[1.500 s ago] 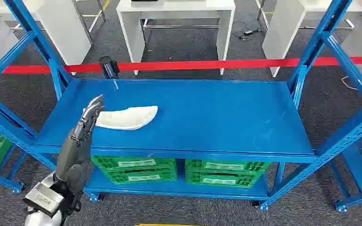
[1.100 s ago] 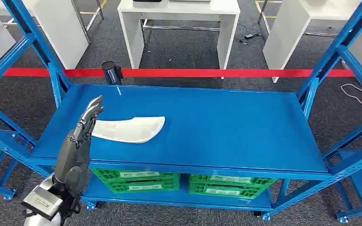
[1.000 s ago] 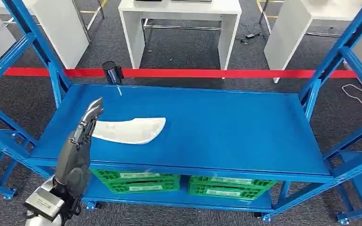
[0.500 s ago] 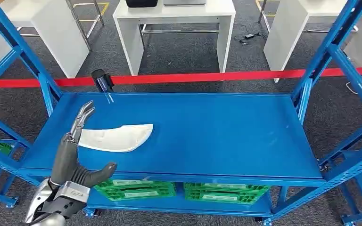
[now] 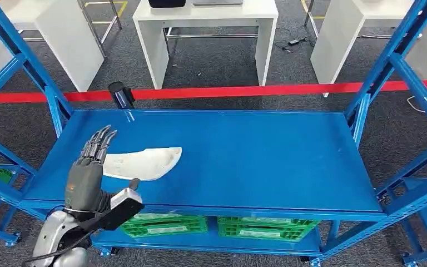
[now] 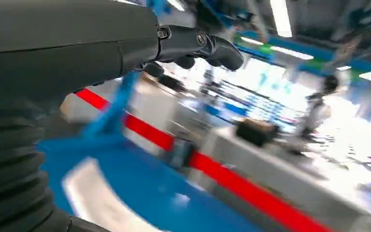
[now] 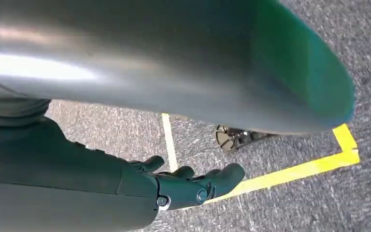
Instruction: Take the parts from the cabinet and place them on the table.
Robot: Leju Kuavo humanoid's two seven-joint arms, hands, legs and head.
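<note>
A blue metal shelving rack point(image 5: 239, 150) fills most of the head view, its flat top shelf facing the robot. Beyond it lies grey carpet with a red barrier tape point(image 5: 244, 90) stretched across, and white desks point(image 5: 205, 28) stand further back. Under the top shelf, green plastic crates point(image 5: 222, 225) sit on a lower shelf. On the left part of the top shelf lies a white curved part point(image 5: 144, 163), flat on the blue surface. The left robot hand point(image 5: 89, 167) reaches over the shelf's front edge, palm down, fingers close together and slightly curved, holding nothing; its fingertips point(image 5: 103, 135) lie just beside the left end of the part, and whether they touch it cannot be told. A small black cylinder point(image 5: 120, 94) stands at the back left corner of the shelf. In the right wrist view, the right robot hand point(image 7: 183, 186) hangs above grey floor with yellow tape lines point(image 7: 290, 169), fingers loosely curved, holding nothing.
</note>
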